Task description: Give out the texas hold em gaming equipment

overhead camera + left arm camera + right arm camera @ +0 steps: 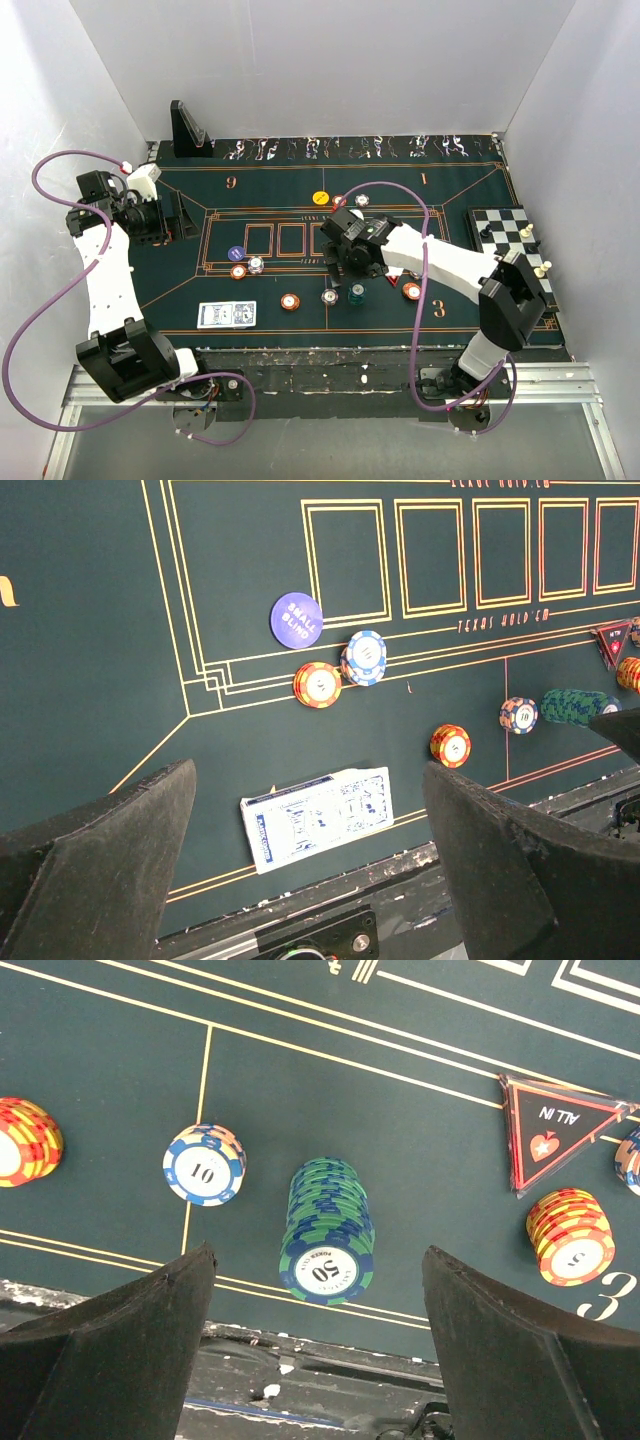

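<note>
Right end effector [318, 1258] spread, teal chip stack [327, 1222] ahead

1. The card deck [226, 314] lay at the near-left of the bench [175, 285].
2. The 50-value chip stack [326, 1230] stood between the 10-value stack [204, 1164] on its left and the all-in marker [548, 1130] on its right.
3. The chessboard [505, 228] sat at the right edge.
4. The wedge stand [190, 130] stood at the far-left corner.

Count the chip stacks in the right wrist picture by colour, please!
Orange stacks: 2
Blue "10" stack: 1
Green "50" stack: 1
Total: 4, plus a cut-off chip at the right edge.
</note>
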You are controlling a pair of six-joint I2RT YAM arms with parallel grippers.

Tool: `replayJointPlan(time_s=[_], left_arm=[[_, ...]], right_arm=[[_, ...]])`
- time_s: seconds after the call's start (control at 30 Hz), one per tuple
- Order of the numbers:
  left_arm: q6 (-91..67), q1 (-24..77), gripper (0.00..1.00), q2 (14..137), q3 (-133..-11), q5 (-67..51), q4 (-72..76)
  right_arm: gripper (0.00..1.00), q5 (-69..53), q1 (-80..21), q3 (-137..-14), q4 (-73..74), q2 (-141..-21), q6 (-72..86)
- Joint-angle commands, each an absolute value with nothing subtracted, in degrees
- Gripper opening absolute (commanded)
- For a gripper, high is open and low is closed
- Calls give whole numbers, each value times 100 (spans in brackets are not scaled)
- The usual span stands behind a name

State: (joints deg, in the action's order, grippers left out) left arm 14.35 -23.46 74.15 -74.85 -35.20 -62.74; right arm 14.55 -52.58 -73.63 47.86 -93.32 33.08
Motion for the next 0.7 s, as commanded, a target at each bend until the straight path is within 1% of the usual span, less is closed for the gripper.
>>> replayJointPlan(time_s=[0.0,0.17,0.4,0.5,0.67], left_arm=[[1459,-2364,98,7242,-7550,-3647,-6249],[1468,-2364,98,7251,-7576,-3639,-6267],[1468,-2373,98,7260,-7585,-3630,-6293],[1468,-2364,98,7269,-7594,-3630,-6293],[1485,-2373,98,7277,-7629,-3612,-6284]], right_arm=[[91,1626,-5300,-7339,4896,-9483,3340],[90,1547,-5300,-7102,4720,-9536,3384],[79,1415,-5326,-6900,4570,-9571,3428],[73,1380,-5326,-6847,4474,-9554,3454],[66,1362,-5326,-6820,4430,-9668,3472]])
